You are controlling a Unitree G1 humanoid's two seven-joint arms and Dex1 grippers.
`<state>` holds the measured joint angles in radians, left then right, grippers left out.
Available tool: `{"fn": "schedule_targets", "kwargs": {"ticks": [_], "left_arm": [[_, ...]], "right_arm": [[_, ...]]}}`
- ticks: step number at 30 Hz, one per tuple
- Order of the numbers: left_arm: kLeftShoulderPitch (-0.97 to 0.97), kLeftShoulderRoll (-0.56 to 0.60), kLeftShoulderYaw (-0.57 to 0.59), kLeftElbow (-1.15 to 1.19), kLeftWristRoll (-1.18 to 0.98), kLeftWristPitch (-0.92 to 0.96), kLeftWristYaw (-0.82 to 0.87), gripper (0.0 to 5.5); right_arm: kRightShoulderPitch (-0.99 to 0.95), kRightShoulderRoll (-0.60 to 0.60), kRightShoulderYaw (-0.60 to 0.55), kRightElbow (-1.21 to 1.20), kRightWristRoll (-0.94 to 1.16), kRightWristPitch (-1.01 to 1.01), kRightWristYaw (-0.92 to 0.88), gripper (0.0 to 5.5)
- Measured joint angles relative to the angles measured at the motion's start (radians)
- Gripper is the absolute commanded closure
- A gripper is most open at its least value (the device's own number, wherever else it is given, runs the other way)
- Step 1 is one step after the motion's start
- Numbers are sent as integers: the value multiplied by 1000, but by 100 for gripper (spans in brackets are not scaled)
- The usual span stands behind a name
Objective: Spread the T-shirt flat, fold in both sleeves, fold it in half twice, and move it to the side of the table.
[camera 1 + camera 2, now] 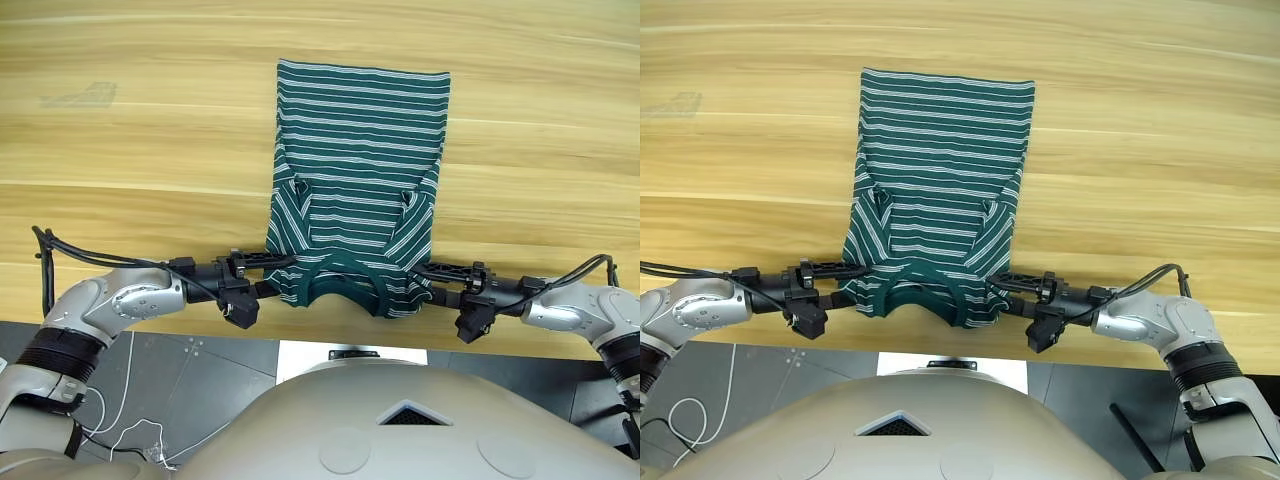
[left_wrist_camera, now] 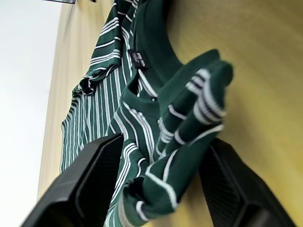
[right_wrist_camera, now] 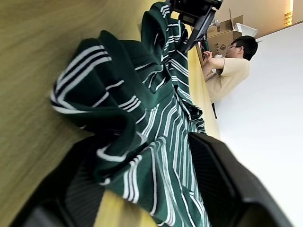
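T-shirt (image 1: 360, 170) lies flat on bench (image 1: 120, 150), sleeves folded in. Left gripper (image 1: 283, 264) and right gripper (image 1: 420, 268) jaws pinch its near shoulder corners.

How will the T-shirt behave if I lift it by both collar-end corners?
Likely floppy: the T-shirt bunches into soft folds inside the left tool and right tool. Its middle would probably sag between them. Folded-in sleeves may flop open.

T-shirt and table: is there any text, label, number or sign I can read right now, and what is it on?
Neck label inside the T-shirt collar: print present, too blurred to read.
Cardboard boxes beyond the table: markings too small to read.
Table surface: no text or signs.
Nothing legible overall.
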<state>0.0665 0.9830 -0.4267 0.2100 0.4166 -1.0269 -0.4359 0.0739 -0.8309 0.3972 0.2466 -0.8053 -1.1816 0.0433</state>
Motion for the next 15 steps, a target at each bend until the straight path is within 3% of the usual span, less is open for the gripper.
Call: {"fn": "schedule_targets", "kwargs": {"ticks": [5, 13, 15], "left_arm": [[-45, -27, -1, 75, 3, 0, 35, 269], [-51, -31, -18, 108, 12, -12, 41, 408], [-50, -29, -23, 112, 14, -14, 40, 439]], "right_arm": [[7, 0, 4, 5, -3, 2, 15, 419], [7, -7, 0, -3, 18, -1, 21, 542], [6, -9, 0, -9, 25, 0, 26, 550]]}}
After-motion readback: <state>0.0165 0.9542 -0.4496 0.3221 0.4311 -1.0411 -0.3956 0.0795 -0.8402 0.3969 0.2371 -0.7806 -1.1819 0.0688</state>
